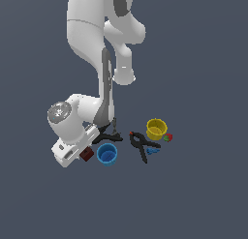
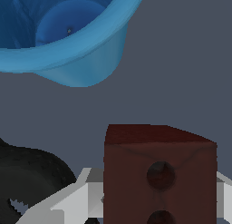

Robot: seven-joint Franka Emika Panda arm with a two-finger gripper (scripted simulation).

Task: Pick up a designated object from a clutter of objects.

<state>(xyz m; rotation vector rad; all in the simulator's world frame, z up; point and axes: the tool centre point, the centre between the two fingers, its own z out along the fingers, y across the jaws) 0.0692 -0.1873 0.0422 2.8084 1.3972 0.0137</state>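
1. Showing a dark red-brown face with round dark holes, the block (image 2: 159,173) is small and boxy, its top a shade brighter.
2. It sits right at the gripper (image 1: 83,151), between the grey fingers (image 2: 74,201); whether they pinch it I cannot tell.
3. Just beyond it stands the blue cup (image 1: 106,154).

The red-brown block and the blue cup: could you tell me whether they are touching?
Apart. The wrist view shows bare grey floor between the red-brown block and the blue cup; the exterior view also shows a gap between them.
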